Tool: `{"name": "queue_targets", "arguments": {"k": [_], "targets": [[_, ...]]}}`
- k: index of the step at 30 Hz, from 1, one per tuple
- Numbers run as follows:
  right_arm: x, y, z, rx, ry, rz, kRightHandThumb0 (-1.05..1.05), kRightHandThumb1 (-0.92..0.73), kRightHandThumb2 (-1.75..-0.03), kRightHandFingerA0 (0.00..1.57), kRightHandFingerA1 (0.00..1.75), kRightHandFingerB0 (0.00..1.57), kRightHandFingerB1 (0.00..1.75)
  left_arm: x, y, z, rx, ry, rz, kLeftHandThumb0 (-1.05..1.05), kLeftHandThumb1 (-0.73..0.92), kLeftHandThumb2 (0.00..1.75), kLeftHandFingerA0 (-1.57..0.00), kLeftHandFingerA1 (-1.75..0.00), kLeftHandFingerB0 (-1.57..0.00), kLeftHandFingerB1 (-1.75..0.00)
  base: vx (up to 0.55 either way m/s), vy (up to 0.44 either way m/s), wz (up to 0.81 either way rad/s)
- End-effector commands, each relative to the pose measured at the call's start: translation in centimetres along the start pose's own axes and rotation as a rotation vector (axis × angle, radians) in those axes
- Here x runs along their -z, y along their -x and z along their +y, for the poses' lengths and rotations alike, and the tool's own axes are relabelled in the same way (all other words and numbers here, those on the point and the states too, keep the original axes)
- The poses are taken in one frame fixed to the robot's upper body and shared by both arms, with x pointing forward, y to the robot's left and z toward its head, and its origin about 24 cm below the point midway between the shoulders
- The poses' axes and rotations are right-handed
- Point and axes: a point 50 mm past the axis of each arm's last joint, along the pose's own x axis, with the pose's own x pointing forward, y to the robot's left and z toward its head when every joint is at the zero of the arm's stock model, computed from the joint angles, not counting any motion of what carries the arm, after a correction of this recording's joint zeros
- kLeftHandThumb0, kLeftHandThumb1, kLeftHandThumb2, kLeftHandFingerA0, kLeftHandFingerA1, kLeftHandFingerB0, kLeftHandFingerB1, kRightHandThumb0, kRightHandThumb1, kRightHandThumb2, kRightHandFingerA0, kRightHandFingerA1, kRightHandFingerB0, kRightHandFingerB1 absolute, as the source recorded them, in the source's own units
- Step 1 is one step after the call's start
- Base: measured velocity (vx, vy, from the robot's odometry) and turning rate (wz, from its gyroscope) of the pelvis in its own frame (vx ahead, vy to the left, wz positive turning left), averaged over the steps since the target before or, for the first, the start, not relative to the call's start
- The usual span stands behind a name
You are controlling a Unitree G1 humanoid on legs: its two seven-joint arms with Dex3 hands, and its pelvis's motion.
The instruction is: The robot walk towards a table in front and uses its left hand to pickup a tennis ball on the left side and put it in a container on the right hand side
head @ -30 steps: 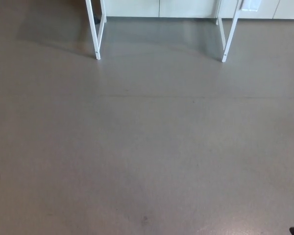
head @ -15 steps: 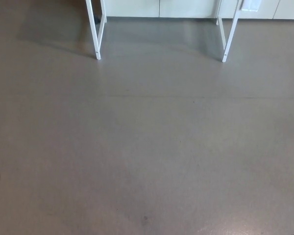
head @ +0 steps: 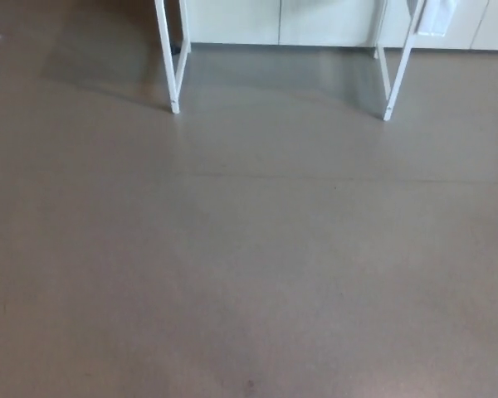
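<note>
Floor (head: 249, 274) fills nearly the whole head view. It is grey, smooth and faintly glossy. A thin seam (head: 315, 177) crosses it just short of the table, and a small dark speck (head: 250, 385) lies much nearer the robot.

The table (head: 171, 66) stands at the far edge of the frame. Only its white legs show, one set on the robot's left and one on its right; the top is cut off above. Behind the table runs a pale cabinet front (head: 282, 21). A white object (head: 436, 16) hangs beside the table's right-side leg.

The tennis ball and the container are out of frame, presumably on the hidden tabletop. Neither the left hand nor the right hand shows, so how far either is open, or whether it holds anything, cannot be told.

Judgement: bare ground fills the view because the robot stands well apart from the table, in the walking stage. No pickup is possible until the tabletop is within reach.
</note>
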Motion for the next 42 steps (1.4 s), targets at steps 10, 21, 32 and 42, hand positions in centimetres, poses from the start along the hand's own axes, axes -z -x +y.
{"name": "queue_targets", "arguments": {"k": [10,21,32,42], "targets": [[-0.3,-0.28,-0.48,0.004,0.04,-0.022,0.14,-0.44,-0.87,0.36,0.62,0.22,0.54,-0.43,-0.33,0.33,-0.032,0.001,-0.014,-0.19,0.52,0.55,-0.46,-0.56,-0.35,-0.37,0.21,0.195,-0.04],[-0.2,-0.15,-0.42,-0.001,0.044,-0.02,0.15,-0.45,-0.87,0.35,0.61,0.22,0.54,-0.28,-0.1,0.29,-0.02,-0.027,-0.023,-0.2,0.52,0.55,-0.47,-0.56,-0.35,-0.37,0.23,-0.264,0.28],[0.06,0.07,-0.35,-0.008,0.055,-0.019,0.16,-0.45,-0.87,0.36,0.62,0.22,0.54,-0.05,0.09,0.1,-0.023,-0.034,-0.02,-0.2,0.52,0.55,-0.51,-0.61,-0.35,-0.38,0.37,0.041,-0.1],[0.29,0.09,0.01,-0.022,0.062,-0.018,0.17,-0.64,-0.58,0.44,0.59,0.29,0.47,0.26,0.13,0.06,-0.027,-0.037,-0.001,-0.2,0.53,0.55,-0.54,-0.6,-0.36,-0.38,0.36,0.121,-0.04]]}}
